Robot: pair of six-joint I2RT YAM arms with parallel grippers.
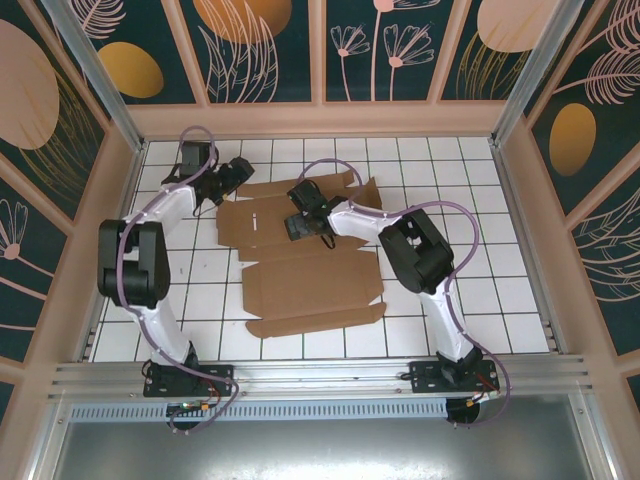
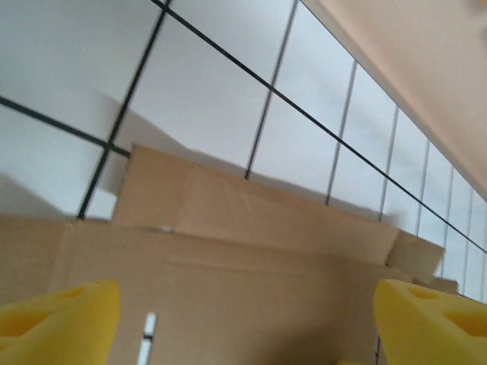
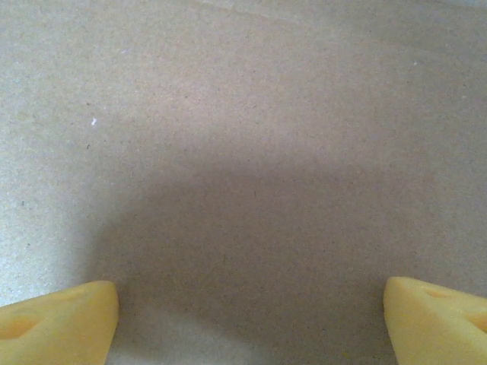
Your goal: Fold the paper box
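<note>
Two arms reach over the paper box (image 1: pixel 305 275), which lies opened out on the white tiled bench (image 1: pixel 480 290). The left hand (image 1: pixel 232 178) is at its far left corner, the right hand (image 1: pixel 300 226) over its middle.

Left wrist view: the left hand (image 2: pixel 243 327) is released, yellow fingertips (image 2: pixel 57 319) spread wide above the cardboard.

Right wrist view: the right hand (image 3: pixel 247 319) is likewise released, close over plain brown cardboard.

You have one paper box (image 1: pixel 305 280) on one tabletop (image 1: pixel 480 200), a single brown cardboard sheet. You have two arms, the left arm (image 1: pixel 135 260) and the right arm (image 1: pixel 420 250), so two grippers: the left gripper (image 1: pixel 232 178) and the right gripper (image 1: pixel 300 226). In each wrist view you can count two yellow fingers (image 2: pixel 61 319), four in all.
</note>
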